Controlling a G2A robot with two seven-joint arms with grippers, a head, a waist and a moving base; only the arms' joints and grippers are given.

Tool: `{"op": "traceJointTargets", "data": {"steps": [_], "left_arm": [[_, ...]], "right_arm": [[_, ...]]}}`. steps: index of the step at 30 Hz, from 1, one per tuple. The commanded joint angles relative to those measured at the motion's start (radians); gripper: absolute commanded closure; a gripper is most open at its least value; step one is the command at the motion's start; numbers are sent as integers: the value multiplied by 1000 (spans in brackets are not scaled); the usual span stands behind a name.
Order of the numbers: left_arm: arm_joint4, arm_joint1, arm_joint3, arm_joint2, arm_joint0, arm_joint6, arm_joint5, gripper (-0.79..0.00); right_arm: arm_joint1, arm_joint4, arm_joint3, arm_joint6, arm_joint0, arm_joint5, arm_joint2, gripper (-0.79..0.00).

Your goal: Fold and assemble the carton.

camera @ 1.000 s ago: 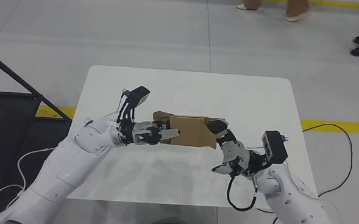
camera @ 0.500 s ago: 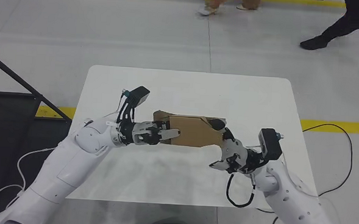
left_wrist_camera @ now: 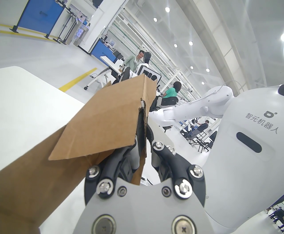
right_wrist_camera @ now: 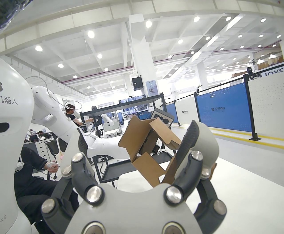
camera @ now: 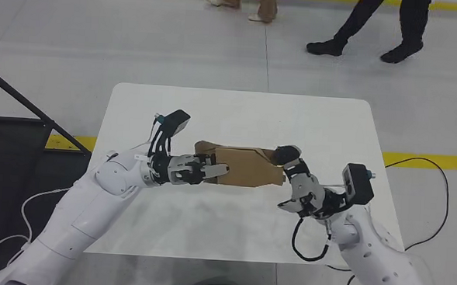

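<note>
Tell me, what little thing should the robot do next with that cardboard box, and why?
Probably push the loose flap inward with one of the right jaws. The left jaws are shut on the other end of the carton, while the right jaws stand open with that flap between them. A push should let the arm fold it.

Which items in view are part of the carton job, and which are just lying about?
Job: carton; left gripper shut on one end; right gripper open at the other.
Lying about: black panel beside the table; yellow floor line.
</note>
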Motion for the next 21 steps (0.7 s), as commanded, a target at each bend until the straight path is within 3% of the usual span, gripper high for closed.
{"op": "traceJointTargets", "data": {"steps": [1,10,21], "left_arm": [[0,0,0,0,0,0,0,0],[-2,1,1,3,-2,-2,2,0],[0,1,2,4,-2,2,-2,0]], "right_arm": [[-2,-1,-4,-19,-10,1,15,-785],[-36,-25,-4,-50,-3,5,11,-785],[-60,-35,19,32,30,0,-45,-785]]}}
